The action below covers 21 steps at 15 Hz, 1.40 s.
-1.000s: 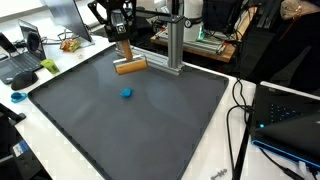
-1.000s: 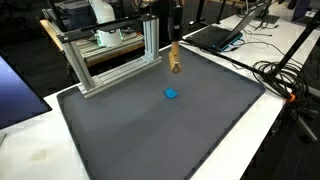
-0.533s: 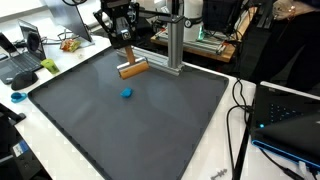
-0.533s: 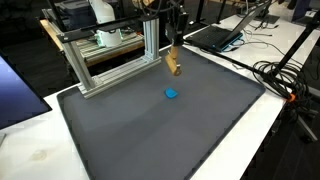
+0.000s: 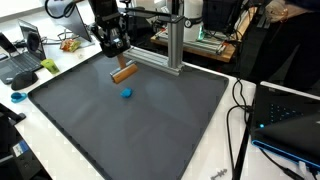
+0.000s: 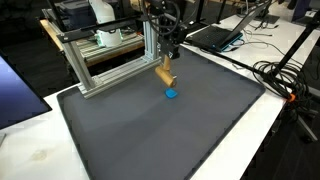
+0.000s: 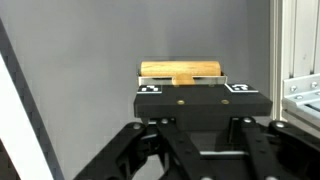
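My gripper [image 5: 120, 60] is shut on a tan wooden roller [image 5: 124, 74] and holds it well above the dark grey mat [image 5: 150, 125]. In the exterior view from the opposite side the gripper [image 6: 165, 58] carries the roller [image 6: 166, 73] tilted. A small blue object [image 5: 127, 94] lies on the mat a little in front of the roller, also seen in that view [image 6: 172, 95], apart from the roller. In the wrist view the roller [image 7: 182, 70] shows beyond the black gripper body [image 7: 185, 82]; the fingertips are hidden.
An aluminium frame [image 5: 172, 50] stands at the mat's back edge, close behind the gripper, also in the opposite view [image 6: 110, 60]. Laptops [image 5: 290, 115] [image 6: 215, 35] and cables [image 6: 280, 75] lie off the mat. A white table edge [image 6: 40, 150] surrounds the mat.
The gripper has moved away from the aluminium frame toward the blue object, carrying the wooden roller, which has tilted.
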Available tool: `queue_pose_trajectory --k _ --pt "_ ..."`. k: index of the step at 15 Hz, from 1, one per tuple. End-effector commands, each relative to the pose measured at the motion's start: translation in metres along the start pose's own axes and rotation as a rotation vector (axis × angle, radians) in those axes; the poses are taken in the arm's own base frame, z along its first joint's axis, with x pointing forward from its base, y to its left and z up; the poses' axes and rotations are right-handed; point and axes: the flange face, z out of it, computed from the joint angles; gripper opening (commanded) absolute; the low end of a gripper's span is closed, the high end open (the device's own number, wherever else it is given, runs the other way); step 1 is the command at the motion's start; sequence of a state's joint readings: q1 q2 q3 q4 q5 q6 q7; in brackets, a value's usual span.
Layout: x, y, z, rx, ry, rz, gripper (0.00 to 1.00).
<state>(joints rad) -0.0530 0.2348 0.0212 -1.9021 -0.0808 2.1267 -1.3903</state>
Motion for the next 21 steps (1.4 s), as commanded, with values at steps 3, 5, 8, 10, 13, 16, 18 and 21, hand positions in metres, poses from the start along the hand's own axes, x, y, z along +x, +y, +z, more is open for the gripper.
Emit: queue_pose_trajectory --k 3,5,8,10,13,16,18,21 --pt "-0.007 0.032 0.013 -0.016 -0.003 -0.057 0.22" --pt "-0.006 0.041 0.021 -0.022 0.002 -0.04 0.22" --pt "-0.003 0.052 0.03 -0.017 0.011 -0.031 0.22" --pt "-0.002 0.057 0.034 -0.019 0.01 -0.025 0.22" --pt "0.0 0.06 0.039 -0.008 0.012 -0.025 0.22" --pt "0.003 0.057 0.043 0.007 0.015 -0.038 0.22" --pt "0.006 0.054 0.043 0.014 0.018 -0.045 0.22" --pt "0.014 0.049 0.043 0.022 0.019 -0.06 0.22"
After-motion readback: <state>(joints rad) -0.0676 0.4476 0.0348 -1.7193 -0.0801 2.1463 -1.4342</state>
